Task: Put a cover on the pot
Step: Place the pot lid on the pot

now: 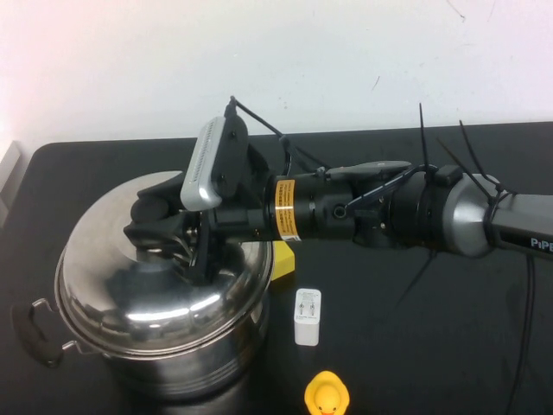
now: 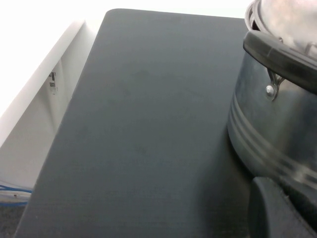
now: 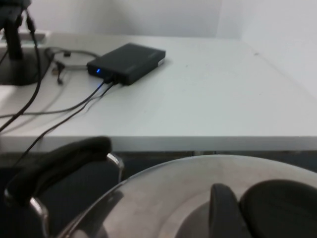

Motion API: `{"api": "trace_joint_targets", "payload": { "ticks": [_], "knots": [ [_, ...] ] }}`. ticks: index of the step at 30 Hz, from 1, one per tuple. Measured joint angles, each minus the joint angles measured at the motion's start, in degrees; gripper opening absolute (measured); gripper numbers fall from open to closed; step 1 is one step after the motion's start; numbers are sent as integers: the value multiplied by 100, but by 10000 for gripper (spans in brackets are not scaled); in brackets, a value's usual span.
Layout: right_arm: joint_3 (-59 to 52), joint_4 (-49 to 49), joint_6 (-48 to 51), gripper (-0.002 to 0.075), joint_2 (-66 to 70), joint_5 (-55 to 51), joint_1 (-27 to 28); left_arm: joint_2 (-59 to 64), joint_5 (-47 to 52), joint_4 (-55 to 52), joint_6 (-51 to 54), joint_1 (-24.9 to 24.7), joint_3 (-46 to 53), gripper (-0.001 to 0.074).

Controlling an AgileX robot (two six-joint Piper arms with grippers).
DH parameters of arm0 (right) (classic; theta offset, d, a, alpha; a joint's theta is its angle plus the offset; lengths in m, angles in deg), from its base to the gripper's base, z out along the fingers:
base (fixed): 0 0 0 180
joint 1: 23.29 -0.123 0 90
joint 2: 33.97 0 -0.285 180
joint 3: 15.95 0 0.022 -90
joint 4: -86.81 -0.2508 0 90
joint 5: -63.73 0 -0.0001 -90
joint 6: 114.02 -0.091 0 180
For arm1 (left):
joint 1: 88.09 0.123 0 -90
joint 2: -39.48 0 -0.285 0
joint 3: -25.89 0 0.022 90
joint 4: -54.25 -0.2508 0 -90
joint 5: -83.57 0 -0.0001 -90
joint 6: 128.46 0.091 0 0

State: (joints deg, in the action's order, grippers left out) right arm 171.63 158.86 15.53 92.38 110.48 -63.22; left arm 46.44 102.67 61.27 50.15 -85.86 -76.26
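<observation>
step: seating lid (image 1: 164, 285) on pot (image 1: 186, 363), tabletop's (image 1: 415, 346) left | right claw (image 1: 160, 229) over pot, gripping lid knob (image 1: 154, 207) | left claw: unseen, beside pot | next: likely release, lift clear

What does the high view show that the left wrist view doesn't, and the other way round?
Only the high view shows the right tool at the lid's black knob, the domed lid, a white adapter and a yellow duck. Only the left wrist view shows the white floor edge beside the table, and a dark shape low down, possibly the left tool. Both share the steel pot, one black handle and the black table.
</observation>
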Motion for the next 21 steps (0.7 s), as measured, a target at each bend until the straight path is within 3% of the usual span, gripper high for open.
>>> {"api": "trace_joint_targets", "payload": {
  "ticks": [21],
  "knots": [
    [0,165,-86,347,0,10,0,0,0,0,-10,0,0,-2]
  ]
}}
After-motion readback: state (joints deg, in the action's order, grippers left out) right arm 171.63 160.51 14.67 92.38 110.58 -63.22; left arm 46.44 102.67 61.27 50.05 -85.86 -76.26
